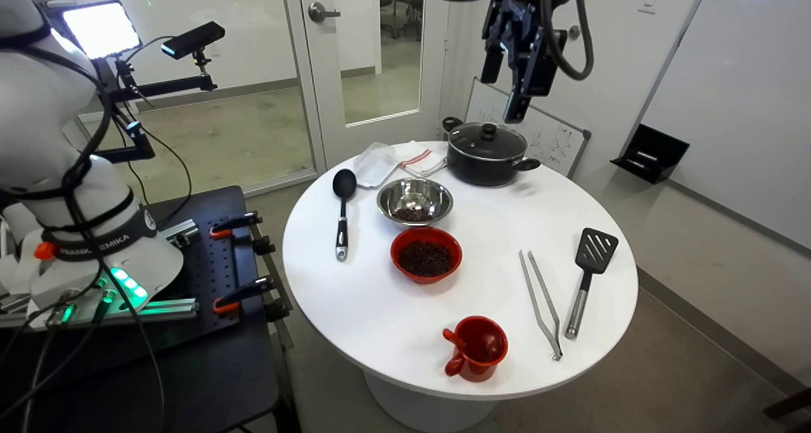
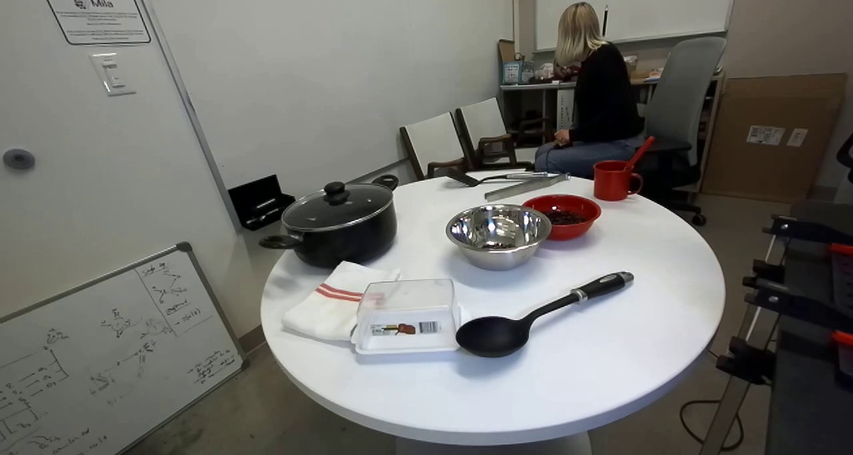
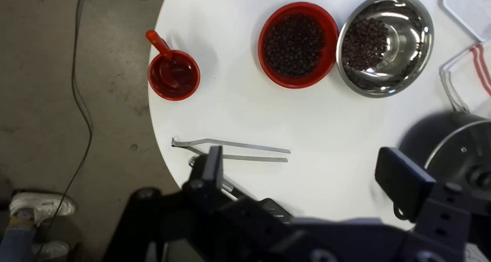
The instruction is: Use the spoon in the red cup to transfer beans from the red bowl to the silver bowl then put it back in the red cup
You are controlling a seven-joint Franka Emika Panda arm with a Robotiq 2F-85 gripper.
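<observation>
- The hand (image 3: 300,158) hangs empty, jaws wide apart.
- The spoon (image 2: 640,153) leans in the red cup (image 2: 609,183).
- Beans (image 3: 295,45) lie in red bowl (image 3: 296,82) and silver bowl (image 2: 496,258); if scooping remains, the hand should pinch the spoon high, clear of the cup's handle.

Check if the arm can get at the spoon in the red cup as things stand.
Probably yes: the tool is open and holds nothing, and the spoon sticks up out of the cup with nothing covering its upper end; reach itself can't be confirmed.
</observation>
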